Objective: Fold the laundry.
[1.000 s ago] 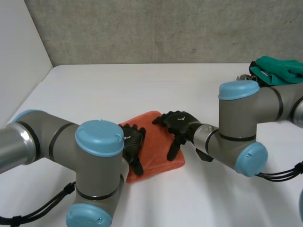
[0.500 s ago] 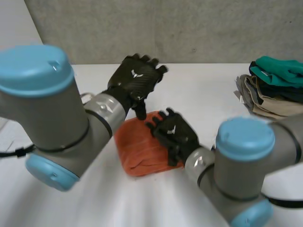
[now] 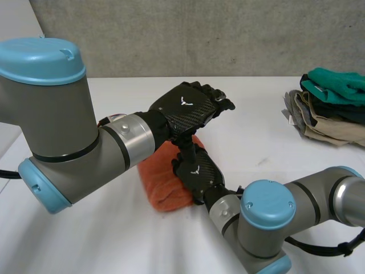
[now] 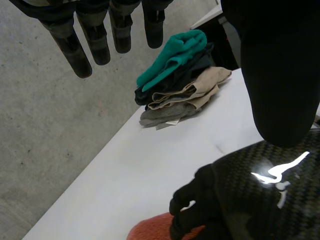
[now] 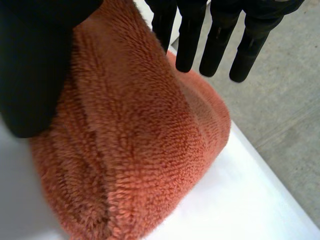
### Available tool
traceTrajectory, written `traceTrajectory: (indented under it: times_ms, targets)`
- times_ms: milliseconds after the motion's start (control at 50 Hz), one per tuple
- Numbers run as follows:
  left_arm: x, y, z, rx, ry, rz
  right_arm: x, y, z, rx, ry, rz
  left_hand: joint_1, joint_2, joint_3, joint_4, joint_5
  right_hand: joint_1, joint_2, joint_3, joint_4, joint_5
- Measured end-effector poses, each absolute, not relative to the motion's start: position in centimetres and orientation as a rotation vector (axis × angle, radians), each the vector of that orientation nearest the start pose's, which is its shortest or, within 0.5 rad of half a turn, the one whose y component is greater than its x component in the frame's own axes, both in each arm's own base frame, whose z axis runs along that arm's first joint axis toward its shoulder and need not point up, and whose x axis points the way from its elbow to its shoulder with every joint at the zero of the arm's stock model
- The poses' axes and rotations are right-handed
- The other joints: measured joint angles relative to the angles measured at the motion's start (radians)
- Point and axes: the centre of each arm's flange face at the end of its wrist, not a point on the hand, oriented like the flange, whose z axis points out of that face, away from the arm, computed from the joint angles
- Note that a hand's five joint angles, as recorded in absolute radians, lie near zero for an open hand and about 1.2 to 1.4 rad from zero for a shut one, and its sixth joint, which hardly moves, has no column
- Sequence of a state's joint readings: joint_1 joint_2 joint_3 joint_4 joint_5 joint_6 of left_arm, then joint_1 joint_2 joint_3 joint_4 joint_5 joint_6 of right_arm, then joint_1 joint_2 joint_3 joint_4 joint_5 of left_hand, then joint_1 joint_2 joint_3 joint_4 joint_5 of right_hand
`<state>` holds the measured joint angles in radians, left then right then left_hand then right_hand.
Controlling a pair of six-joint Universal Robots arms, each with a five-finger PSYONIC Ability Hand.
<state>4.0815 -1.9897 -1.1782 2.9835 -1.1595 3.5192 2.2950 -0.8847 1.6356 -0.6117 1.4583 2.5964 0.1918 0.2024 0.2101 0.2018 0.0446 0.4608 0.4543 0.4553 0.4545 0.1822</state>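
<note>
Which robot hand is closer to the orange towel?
Right. The right hand lies on the orange towel; the left hand hovers open above the towel's far edge.

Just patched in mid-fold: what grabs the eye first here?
A folded orange towel lies on the white table, with the right hand resting on it, fingers slightly curled. The left hand hovers open just above. A stack of clothes, teal on top, sits at the far right.

No words, numbers or brand names are showing legibly anywhere. A small white winged emblem (image 3: 184, 101) is showing on the back of the left hand (image 3: 193, 113), and a matching white emblem (image 3: 195, 169) is showing on the back of the right hand (image 3: 201, 179).
</note>
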Motion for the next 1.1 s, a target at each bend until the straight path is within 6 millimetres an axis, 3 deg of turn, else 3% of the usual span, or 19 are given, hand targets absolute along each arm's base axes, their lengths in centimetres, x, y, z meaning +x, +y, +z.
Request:
traceTrajectory:
  times_ms: [100,180,260,420,480,520,540,580,660,720,780,800,840,880,900,980,1020,1080,1100]
  targets:
    - [-35.9,-20.7,27.1,1.775,2.213,-2.239,37.0,-20.4,10.2,-1.397,1.692,-1.949,0.000,0.000,0.000,0.000,0.000,0.198,0.215,0.212,0.211,0.269]
    - [-35.8,-20.9,27.2,1.764,2.211,-2.244,37.8,-21.3,10.6,-1.377,1.662,-1.980,0.000,0.000,0.000,0.000,0.000,0.549,0.674,0.670,0.670,0.707]
    - [-35.4,-21.2,27.6,1.740,2.203,-2.257,38.5,-23.1,12.3,-1.325,1.616,-2.058,0.000,0.000,0.000,0.000,0.000,0.549,0.683,0.698,0.728,0.728]
    - [-34.0,-22.4,30.8,1.575,2.091,-2.385,37.6,-29.8,21.1,-1.067,1.477,-2.359,0.000,0.000,0.000,0.000,0.000,0.549,0.683,0.698,0.739,0.728]
    - [-33.7,-22.6,32.2,1.511,2.032,-2.453,35.9,-33.2,25.2,-0.934,1.416,-2.498,0.000,0.000,0.000,0.000,0.000,0.549,0.683,0.698,0.739,0.730]
    - [-33.6,-22.7,32.7,1.489,2.015,-2.482,34.8,-34.6,26.8,-0.884,1.395,-2.556,0.000,0.000,0.000,0.000,0.000,0.549,0.683,0.698,0.740,0.730]
    - [-33.5,-22.7,33.1,1.470,2.004,-2.509,33.5,-36.2,28.3,-0.834,1.378,-2.618,0.000,0.000,0.000,0.000,0.000,0.549,0.683,0.698,0.741,0.730]
    - [-33.5,-22.6,33.4,1.458,1.999,-2.528,32.6,-37.1,29.2,-0.805,1.368,-2.656,0.000,0.000,0.000,0.000,0.000,0.549,0.683,0.698,0.742,0.730]
    - [-33.5,-22.5,33.7,1.439,2.010,-2.557,26.0,-42.1,33.0,-0.650,1.340,-2.858,0.000,0.000,0.000,0.000,0.000,0.549,0.683,0.698,0.742,0.730]
    - [-33.5,-22.5,33.5,1.442,2.025,-2.552,21.6,-44.7,34.1,-0.572,1.335,-2.943,0.000,0.000,0.000,0.000,0.000,0.549,0.683,0.702,0.742,0.730]
    - [-33.6,-22.4,33.2,1.448,2.039,-2.541,17.9,-46.8,33.9,-0.538,1.348,-2.977,0.000,0.000,0.000,0.000,0.000,0.549,0.683,0.703,0.742,0.730]
    - [-33.6,-22.3,33.0,1.452,2.045,-2.536,15.8,-48.0,33.2,-0.535,1.369,-2.976,0.000,0.000,0.000,0.000,0.000,0.549,0.683,0.703,0.742,0.734]
    - [-33.6,-22.3,32.9,1.456,2.053,-2.528,13.7,-49.2,31.9,-0.549,1.402,-2.958,0.000,0.000,0.000,0.000,0.000,0.549,0.683,0.703,0.742,0.734]
    - [-33.6,-22.3,32.7,1.460,2.060,-2.521,12.0,-50.2,30.3,-0.576,1.444,-2.925,0.000,0.000,0.000,0.000,0.000,0.549,0.683,0.703,0.742,0.734]
    - [-33.6,-22.2,32.4,1.465,2.070,-2.511,10.4,-51.1,28.2,-0.612,1.500,-2.873,0.000,0.000,0.000,0.000,0.000,0.549,0.683,0.703,0.742,0.734]
    - [-33.6,-22.1,31.9,1.475,2.090,-2.491,8.4,-51.9,24.2,-0.671,1.605,-2.764,0.000,0.000,0.000,0.000,0.000,0.549,0.683,0.703,0.742,0.734]
    - [-33.6,-22.0,31.6,1.482,2.104,-2.477,6.7,-52.0,21.0,-0.708,1.695,-2.665,0.000,0.000,0.000,0.000,0.000,0.549,0.683,0.703,0.742,0.734]
    - [-33.6,-21.9,31.1,1.491,2.120,-2.461,5.1,-51.5,18.4,-0.733,1.774,-2.571,0.000,0.000,0.000,0.000,0.000,0.549,0.683,0.708,0.739,0.750]
    - [-33.6,-21.9,31.1,1.491,2.120,-2.461,5.1,-51.5,18.4,-0.733,1.774,-2.571,0.000,0.000,0.000,0.000,0.000,0.549,0.683,0.708,0.739,0.750]
